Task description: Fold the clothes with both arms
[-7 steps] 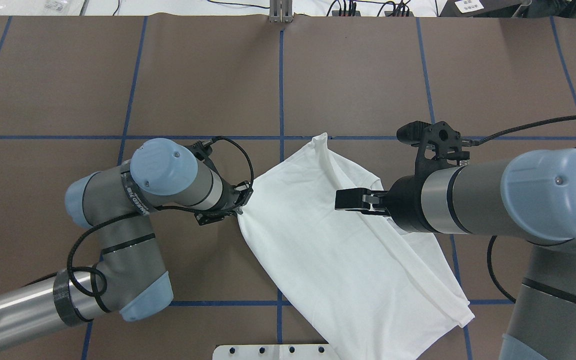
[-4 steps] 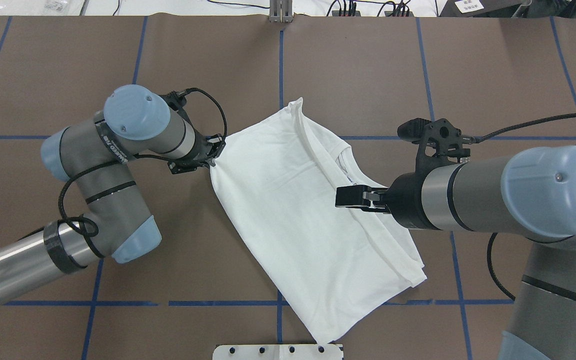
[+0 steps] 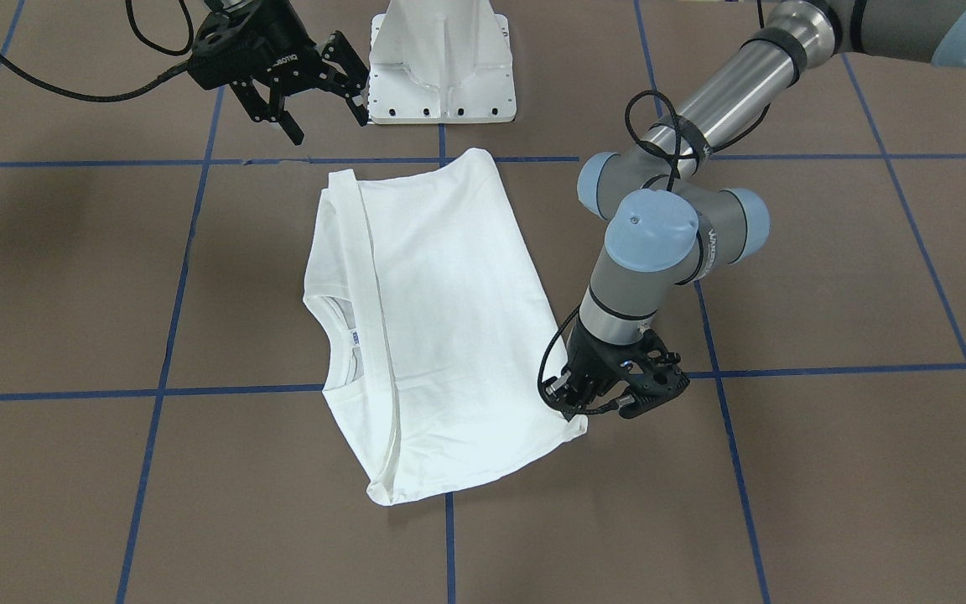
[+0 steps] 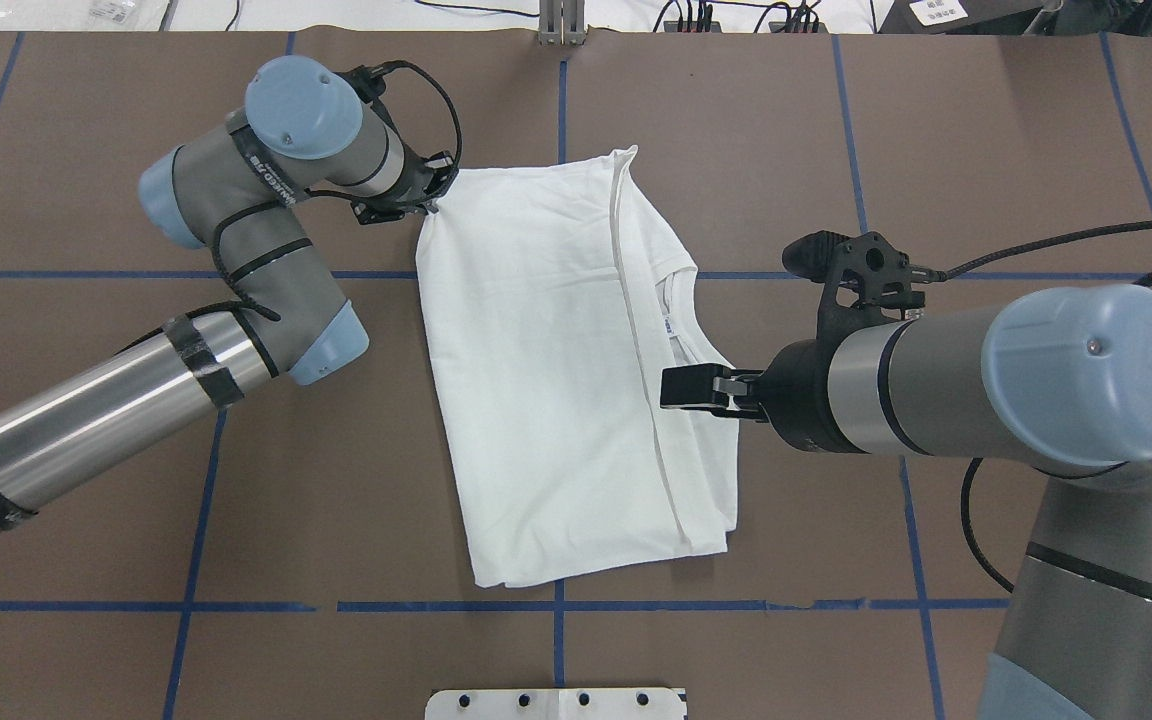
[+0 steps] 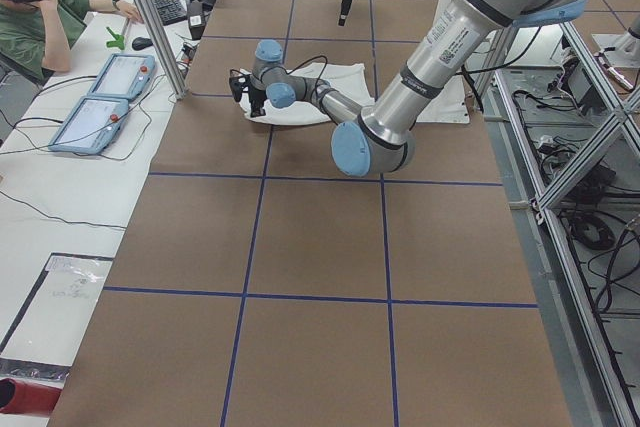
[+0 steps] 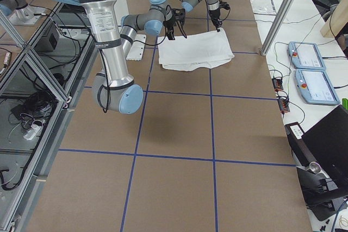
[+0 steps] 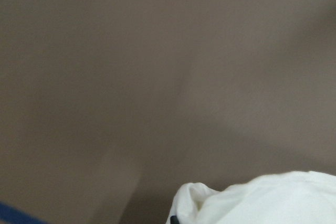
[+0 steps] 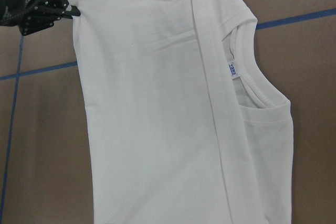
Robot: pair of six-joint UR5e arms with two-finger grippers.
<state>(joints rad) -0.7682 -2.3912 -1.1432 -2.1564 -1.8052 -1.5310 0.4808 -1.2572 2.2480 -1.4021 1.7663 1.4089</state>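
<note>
Nearest the robot, the white base plate [image 4: 556,703] sits at the worktop's [image 4: 986,150] edge. The worktop is brown and marked into squares by blue tape lines [image 4: 561,100].

Just beyond the plate lies the white T-shirt [image 4: 536,380], spread flat and folded lengthwise into a tall, slightly tilted rectangle. Its near hem is just short of the nearest cross line of tape, and its body lies across the central line. A narrow folded band [image 4: 639,330] runs the length of the cloth from near edge to far edge. To the robot's right of the band, the collar [image 8: 257,93] opens toward the right arm, with a small neck label [image 8: 234,70] just inside it.

The right gripper [image 3: 329,126] hangs above the T-shirt's right edge, close to the collar. It is clear of the cloth, with its jaws spread wide and nothing between them.

Farther out, at the T-shirt's far-left corner, the left gripper [image 4: 433,203] is down at the worktop with its jaws pinched on that corner. The left wrist view shows a bunched bit of white cloth at a dark fingertip [image 7: 174,219], with bare brown surface beyond.
</note>
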